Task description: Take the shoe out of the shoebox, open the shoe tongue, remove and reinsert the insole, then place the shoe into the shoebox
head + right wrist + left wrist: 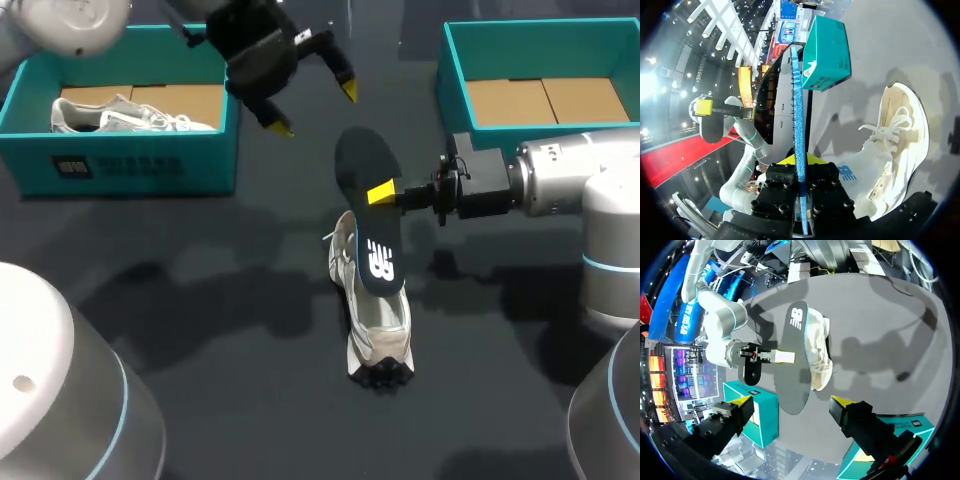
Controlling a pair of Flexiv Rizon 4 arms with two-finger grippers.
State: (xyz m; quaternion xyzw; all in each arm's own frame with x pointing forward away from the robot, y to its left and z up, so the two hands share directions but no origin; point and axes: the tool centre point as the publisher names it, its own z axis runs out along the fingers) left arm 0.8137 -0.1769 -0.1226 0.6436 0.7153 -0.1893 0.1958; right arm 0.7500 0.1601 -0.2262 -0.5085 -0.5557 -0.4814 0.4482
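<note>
Nearest the right wrist camera, the insole (798,125) stands edge-on between the right jaws, which are closed on its two faces about midway along its length. In the head view it hangs dark and tilted in the middle of the frame. Its logo end overlaps the white shoe (378,325), which sits on the table (200,300) just below centre with its lugged end toward the lower edge. At upper centre the left jaws hover wide apart and empty, clear of both. One shoebox (130,160) at upper left holds another shoe (120,115); a second shoebox (452,80) at upper right shows only its cardboard floor. I judge the insole to be out and reinsertion to be the step in hand. To do it well, line the insole up with the shoe's long axis and feed the forefoot end into the opening at a shallow slant. Bring the left jaws down to pin the shoe or hold the tongue back, since a light shoe will likely slide or tip under the push. Whether the tongue is open enough I cannot tell.
</note>
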